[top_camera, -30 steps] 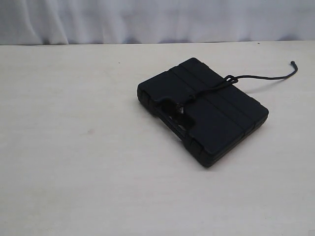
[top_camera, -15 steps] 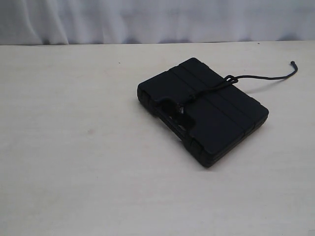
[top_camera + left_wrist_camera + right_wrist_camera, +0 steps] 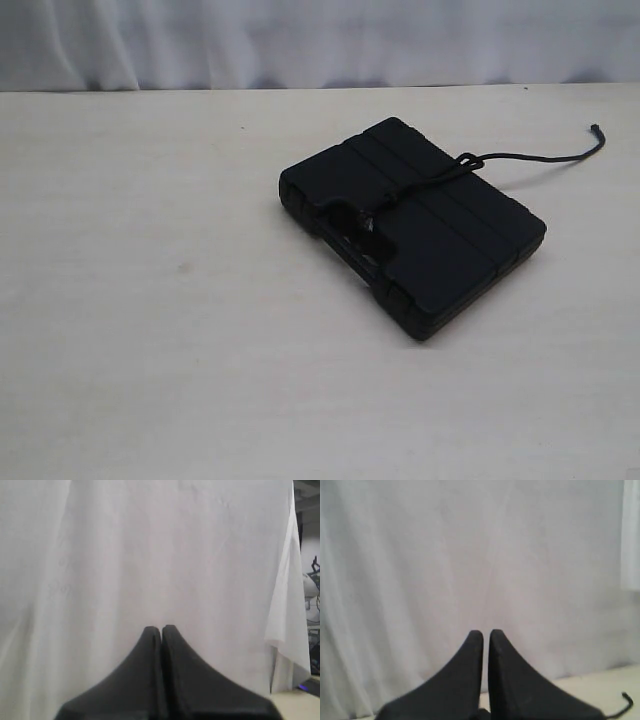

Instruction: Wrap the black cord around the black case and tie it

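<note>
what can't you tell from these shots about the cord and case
Exterior view: the underside of the black case is hidden by its own body, so the black cord cannot be traced beneath it.
Exterior view: the cord's tie on the lid is black on black and too small to judge.
Right wrist view: only the cord's tip shows; the frame edge cuts off the rest.
Left wrist view: case and cord are out of frame.

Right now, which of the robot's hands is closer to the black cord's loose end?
Right, probably. The right hand, shut and pointing at the curtain, has the black cord's loose end at the edge of its view. The left hand, shut, sees no cord.
</note>
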Robot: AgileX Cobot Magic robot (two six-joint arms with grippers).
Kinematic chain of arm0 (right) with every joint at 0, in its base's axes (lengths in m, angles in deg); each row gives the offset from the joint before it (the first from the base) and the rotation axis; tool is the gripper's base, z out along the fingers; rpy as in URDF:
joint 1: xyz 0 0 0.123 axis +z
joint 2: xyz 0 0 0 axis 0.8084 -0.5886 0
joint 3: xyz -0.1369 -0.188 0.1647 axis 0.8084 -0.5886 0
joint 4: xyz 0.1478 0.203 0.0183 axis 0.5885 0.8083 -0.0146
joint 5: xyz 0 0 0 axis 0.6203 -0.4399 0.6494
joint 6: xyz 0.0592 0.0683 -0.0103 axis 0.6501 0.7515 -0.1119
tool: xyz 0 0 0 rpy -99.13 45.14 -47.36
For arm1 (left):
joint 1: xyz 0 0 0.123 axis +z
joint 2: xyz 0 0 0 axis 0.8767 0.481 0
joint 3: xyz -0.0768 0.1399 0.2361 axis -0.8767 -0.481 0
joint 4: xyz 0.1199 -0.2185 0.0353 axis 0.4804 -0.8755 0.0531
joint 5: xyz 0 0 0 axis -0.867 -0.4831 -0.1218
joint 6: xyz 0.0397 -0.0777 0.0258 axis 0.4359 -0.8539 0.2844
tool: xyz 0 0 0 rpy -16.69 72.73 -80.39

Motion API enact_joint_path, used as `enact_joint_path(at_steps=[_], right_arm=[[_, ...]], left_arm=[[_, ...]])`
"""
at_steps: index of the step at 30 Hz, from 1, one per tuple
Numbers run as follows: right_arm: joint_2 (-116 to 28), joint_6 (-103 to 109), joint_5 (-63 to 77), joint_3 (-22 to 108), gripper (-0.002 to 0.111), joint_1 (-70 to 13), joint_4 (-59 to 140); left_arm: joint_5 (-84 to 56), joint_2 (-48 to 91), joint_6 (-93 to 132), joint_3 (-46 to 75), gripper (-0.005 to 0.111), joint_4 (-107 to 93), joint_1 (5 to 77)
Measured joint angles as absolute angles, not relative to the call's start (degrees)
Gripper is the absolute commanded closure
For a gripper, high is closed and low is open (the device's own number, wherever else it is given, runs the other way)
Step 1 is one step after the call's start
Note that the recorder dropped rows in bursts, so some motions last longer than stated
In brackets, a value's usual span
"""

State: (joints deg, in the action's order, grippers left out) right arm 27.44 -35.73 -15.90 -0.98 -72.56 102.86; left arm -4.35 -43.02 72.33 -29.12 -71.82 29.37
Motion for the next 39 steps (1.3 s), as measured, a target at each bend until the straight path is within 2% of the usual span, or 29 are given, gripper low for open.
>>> enact_joint_path(at_steps=[6, 12, 19, 27, 39], right_arm=[[27.35, -42.69, -15.16, -13.28, 0.104, -72.56, 105.87], [27.32, -61.31, -15.04, -20.98, 0.104, -72.56, 124.21], [27.32, -67.19, -15.04, -21.51, 0.104, -72.56, 126.49], [27.32, -65.80, -15.04, -21.51, 0.104, -72.56, 122.27], [27.32, -62.31, -15.95, -21.51, 0.104, -72.56, 122.25]], left_arm=[[-3.30, -42.92, 69.47, -37.35, 0.107, -71.82, 29.37], [-2.02, -43.02, 69.22, -44.22, 0.107, -71.82, 29.37], [-3.87, -43.02, 70.08, -46.05, 0.107, -71.69, 29.37], [-9.82, -43.02, 71.99, -46.05, 0.107, -71.45, 29.37], [-11.20, -43.02, 72.11, -46.05, 0.107, -71.45, 29.37]])
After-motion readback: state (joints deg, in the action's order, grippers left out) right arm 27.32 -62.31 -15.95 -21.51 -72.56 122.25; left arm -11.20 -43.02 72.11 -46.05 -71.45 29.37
